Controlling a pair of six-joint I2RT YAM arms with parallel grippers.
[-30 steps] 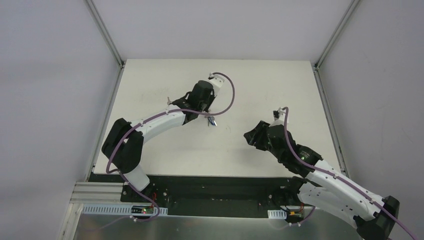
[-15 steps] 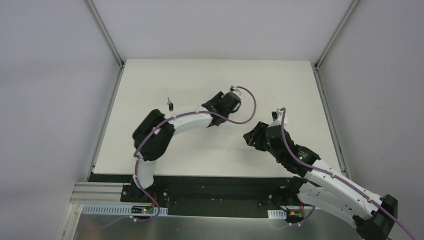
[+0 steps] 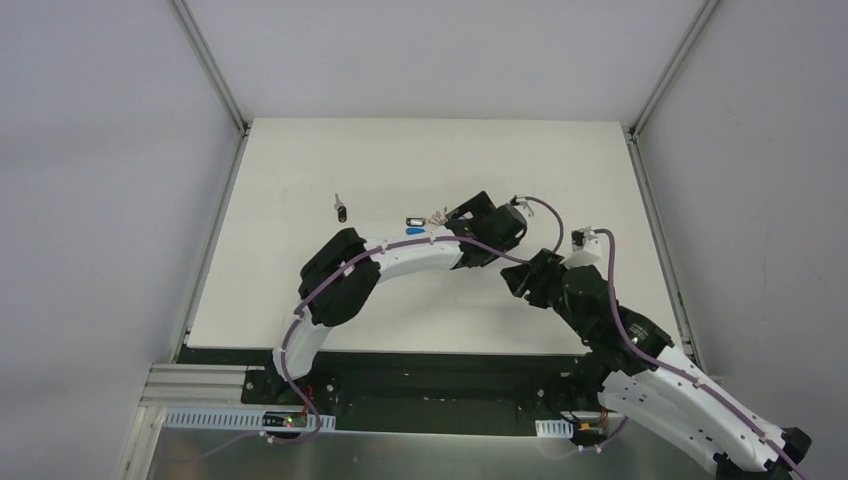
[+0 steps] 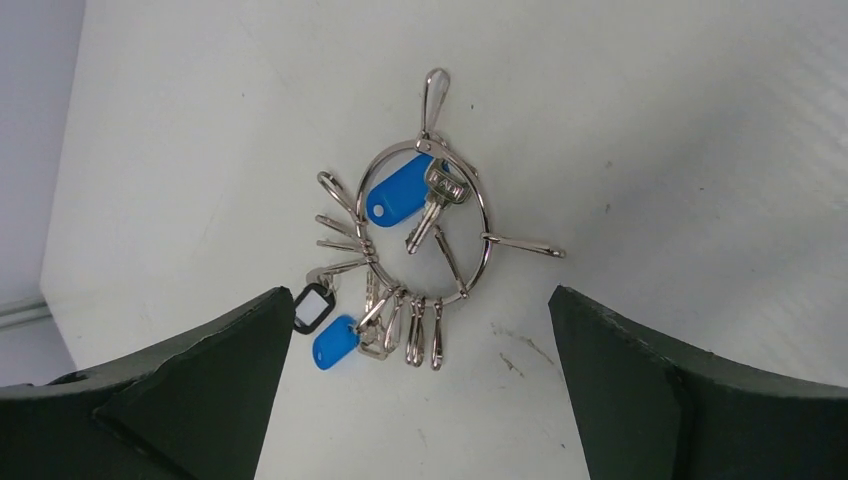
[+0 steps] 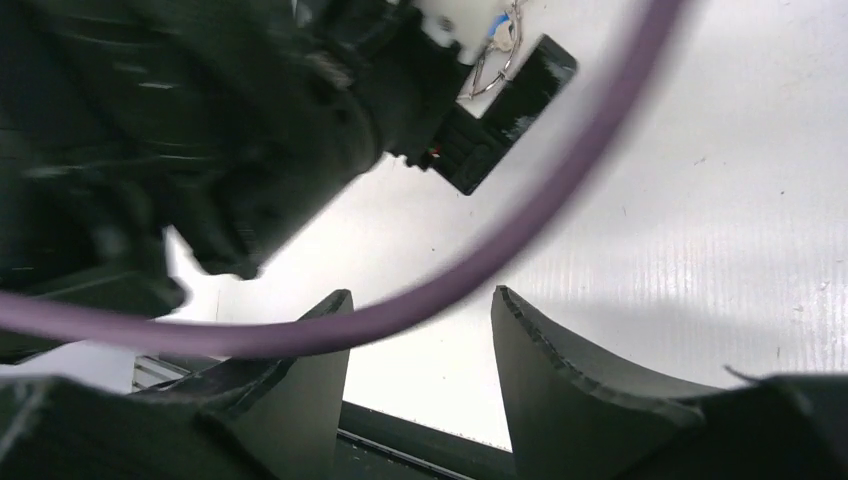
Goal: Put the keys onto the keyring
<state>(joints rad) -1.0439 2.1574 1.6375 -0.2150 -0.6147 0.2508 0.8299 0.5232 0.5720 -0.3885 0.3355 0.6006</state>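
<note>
Table (image 3: pixel 300 280): white, and it carries everything I name below.
Left arm (image 3: pixel 400 260): mine, stretched toward the far middle of the table, its wrist over the bunch of keys.
Right arm (image 3: pixel 660 380): mine, reaching in from the near right, its wrist just right of the left wrist.
Left gripper (image 4: pixel 420 300): released, jaws spread wide with nothing in them. It hangs above the keyring, which shows between the two fingers.
Right gripper (image 5: pixel 420 300): jaws apart, gripping nothing. It points at my left wrist, whose purple cable (image 5: pixel 560 200) crosses its view.
Keyring (image 4: pixel 488 222): flat on the table at the far middle, with metal clips (image 4: pixel 432 95) fanned around it.
Key (image 4: pixel 430 210): silver, lying inside the ring with its head at the ring's far right. I cannot tell whether it is threaded on.
Blue tag (image 4: pixel 395 198): inside the ring, touching the key's left side.
Other tags (image 4: pixel 335 345): one blue, one black-framed, at the ring's near left among the clips.
Small dark thing (image 3: pixel 342 210): alone on the table, well to the left.
</note>
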